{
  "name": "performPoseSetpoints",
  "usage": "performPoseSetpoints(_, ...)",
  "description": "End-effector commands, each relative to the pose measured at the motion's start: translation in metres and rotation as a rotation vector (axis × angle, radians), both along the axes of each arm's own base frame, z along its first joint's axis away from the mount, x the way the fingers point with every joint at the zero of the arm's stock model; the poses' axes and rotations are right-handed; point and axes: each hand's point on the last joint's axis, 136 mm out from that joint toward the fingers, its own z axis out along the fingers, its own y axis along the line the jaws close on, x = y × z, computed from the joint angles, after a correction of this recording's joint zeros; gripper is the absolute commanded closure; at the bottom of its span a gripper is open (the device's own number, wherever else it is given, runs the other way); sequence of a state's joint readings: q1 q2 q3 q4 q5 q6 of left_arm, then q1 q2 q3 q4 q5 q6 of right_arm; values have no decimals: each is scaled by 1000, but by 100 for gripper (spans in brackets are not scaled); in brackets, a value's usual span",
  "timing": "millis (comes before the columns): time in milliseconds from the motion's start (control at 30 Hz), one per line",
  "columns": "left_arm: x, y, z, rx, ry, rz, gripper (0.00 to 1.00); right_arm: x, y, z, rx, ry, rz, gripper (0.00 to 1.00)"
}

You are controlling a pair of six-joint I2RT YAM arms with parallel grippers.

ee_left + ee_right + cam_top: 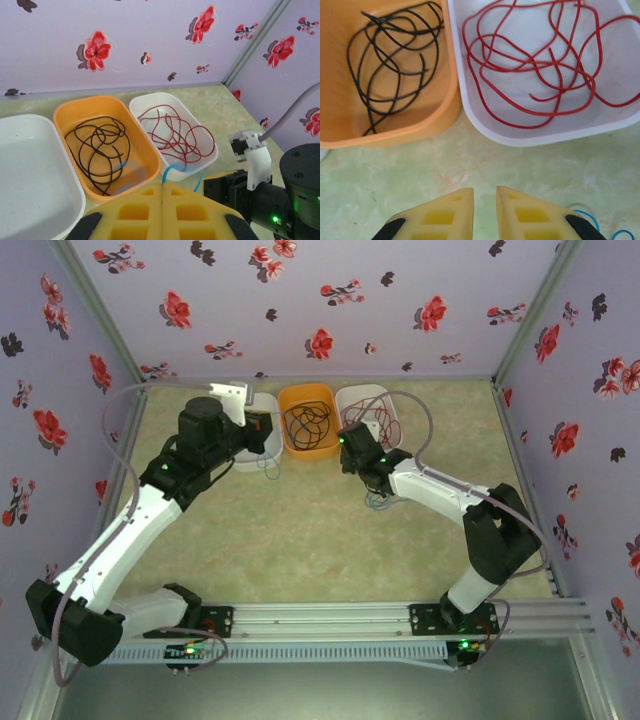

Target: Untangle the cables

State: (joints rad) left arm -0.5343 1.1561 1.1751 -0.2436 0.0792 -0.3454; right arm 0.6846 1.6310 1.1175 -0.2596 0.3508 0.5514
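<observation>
**Light blue cable loose beside the right jaws**

The light blue cable (587,216) is the one not yet in a bin. A short curl of it lies on the tabletop (470,160) just beside the right jaws, off to their right and behind their tips, so it is not between them. Those jaws stand almost together with a thin gap, and nothing shows in it.

Ahead of them the black cable (395,60) coils in the orange bin (451,85). The red cable (535,65) loops in the white bin (545,139) beside it.

In the left wrist view a blue strand rises right at the tips of the left jaws, which are pressed fully together. It looks pinched there, though the contact itself is hidden.

The right arm seems the nearer to the loose curl, and would have to shift right and draw back to straddle it. Too little of the curl shows to judge which way it runs.
</observation>
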Motion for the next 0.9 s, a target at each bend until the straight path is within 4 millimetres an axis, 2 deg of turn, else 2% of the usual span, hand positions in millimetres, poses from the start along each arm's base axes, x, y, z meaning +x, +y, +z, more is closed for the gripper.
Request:
performPoseSetpoints(0, 6, 11, 27, -38, -60, 45, 100, -4, -5, -13, -2, 29, -11, 79)
performPoseSetpoints(267, 19, 22, 32, -48, -68, 87, 100, -8, -10, -17, 20, 50, -13, 75)
performPoseSetpoints(633, 37, 28, 35, -52, -70, 117, 100, -5, -18, -1, 47, 13, -23, 69)
performPoseSetpoints(867, 41, 28, 34, -54, -68, 116, 100, -6, -9, 11, 101, -25, 16, 66)
